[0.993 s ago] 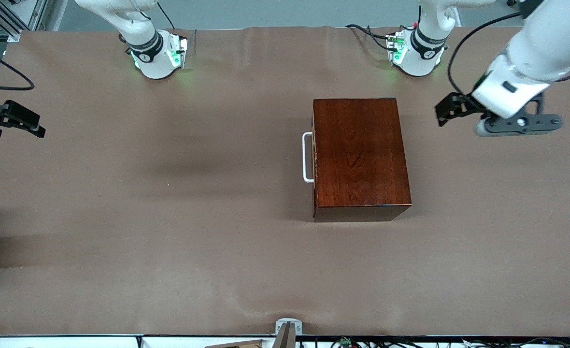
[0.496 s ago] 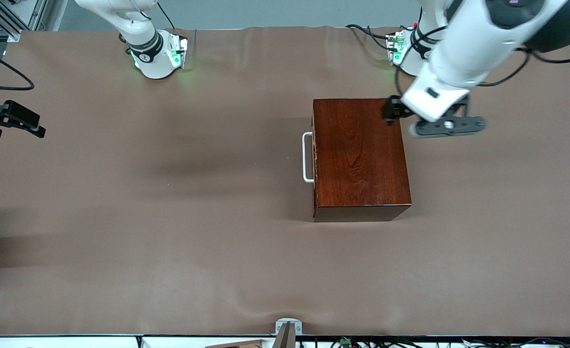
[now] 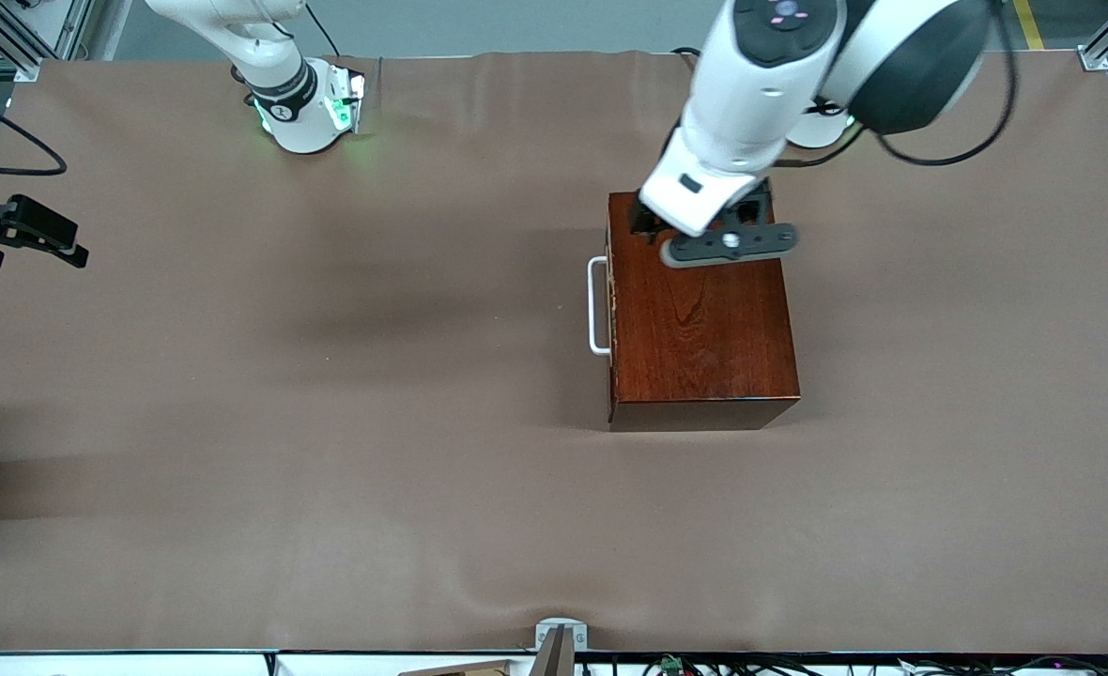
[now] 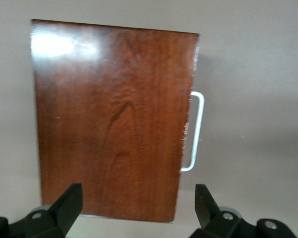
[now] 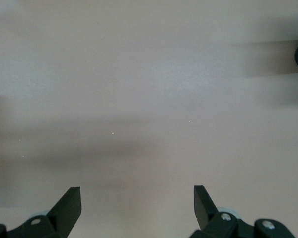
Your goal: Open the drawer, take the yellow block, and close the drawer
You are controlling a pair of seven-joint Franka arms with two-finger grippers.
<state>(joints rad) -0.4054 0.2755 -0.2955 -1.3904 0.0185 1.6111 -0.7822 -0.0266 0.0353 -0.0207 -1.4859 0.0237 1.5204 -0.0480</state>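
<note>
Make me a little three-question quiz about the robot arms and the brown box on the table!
1. True or false: the drawer of the wooden box is pulled out.
2. Which gripper is over the box? A) the left gripper B) the right gripper C) neither
3. Fill in: the white handle faces the ____ arm's end of the table.

Key: 1 false, it is shut and no yellow block shows. 2 A; its fingers stand open, and the right arm waits, open, over bare table. 3 right.
</note>
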